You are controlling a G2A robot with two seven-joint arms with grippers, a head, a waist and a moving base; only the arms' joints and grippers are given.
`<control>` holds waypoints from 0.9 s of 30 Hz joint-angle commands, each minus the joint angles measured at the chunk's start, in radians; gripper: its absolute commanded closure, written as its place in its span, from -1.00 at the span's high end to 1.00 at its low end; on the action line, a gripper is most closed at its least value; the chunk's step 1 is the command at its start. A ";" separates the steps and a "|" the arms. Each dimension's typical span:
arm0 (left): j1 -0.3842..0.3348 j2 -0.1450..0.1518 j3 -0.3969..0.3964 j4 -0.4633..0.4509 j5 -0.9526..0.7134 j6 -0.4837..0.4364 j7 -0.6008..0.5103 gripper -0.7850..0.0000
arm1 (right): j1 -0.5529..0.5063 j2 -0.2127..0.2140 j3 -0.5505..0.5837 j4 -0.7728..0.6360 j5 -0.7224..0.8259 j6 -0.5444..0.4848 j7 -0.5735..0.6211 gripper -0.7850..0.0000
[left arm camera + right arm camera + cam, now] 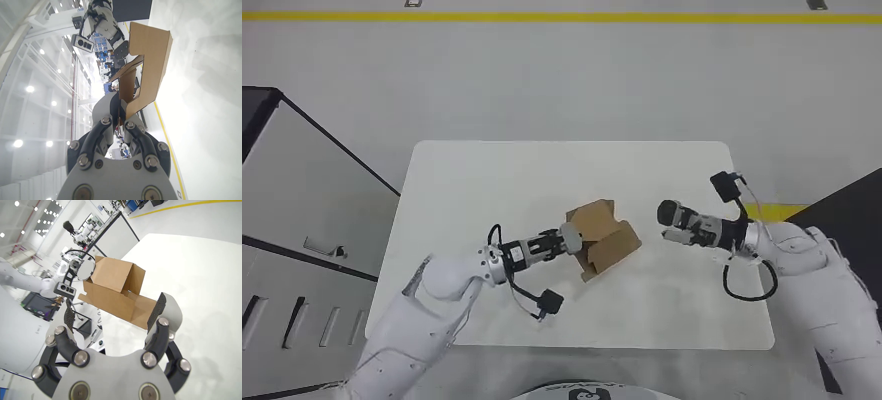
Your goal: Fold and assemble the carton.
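Observation:
The brown cardboard carton [602,237] sits partly unfolded near the middle of the white table [492,170], flaps sticking up and out. My left gripper [568,240] is at the carton's left side, shut on one of its flaps; the left wrist view shows the flap [132,110] pinched between the fingers, with the carton [151,56] rising beyond. My right gripper [666,214] hovers to the right of the carton, a short gap away, open and empty. In the right wrist view the carton [115,289] lies past the open fingers [157,311], with the left gripper [86,270] at its far side.
A grey cabinet [292,200] stands off the table's left edge. A yellow floor line [562,16] runs along the back. Bare table surface lies behind and in front of the carton.

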 commanded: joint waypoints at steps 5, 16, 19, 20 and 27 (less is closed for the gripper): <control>-0.027 0.006 -0.002 0.012 -0.016 0.028 0.066 -1.00 | 0.087 0.044 -0.090 0.023 0.243 0.120 0.120 1.00; -0.066 0.006 0.011 0.036 -0.045 0.046 0.082 -1.00 | 0.160 0.070 -0.141 0.060 0.427 0.249 0.249 1.00; -0.066 0.006 0.011 0.036 -0.045 0.046 0.082 -1.00 | 0.160 0.070 -0.141 0.060 0.427 0.249 0.249 1.00; -0.066 0.006 0.011 0.036 -0.045 0.046 0.082 -1.00 | 0.160 0.070 -0.141 0.060 0.427 0.249 0.249 1.00; -0.066 0.006 0.011 0.036 -0.045 0.046 0.082 -1.00 | 0.160 0.070 -0.141 0.060 0.427 0.249 0.249 1.00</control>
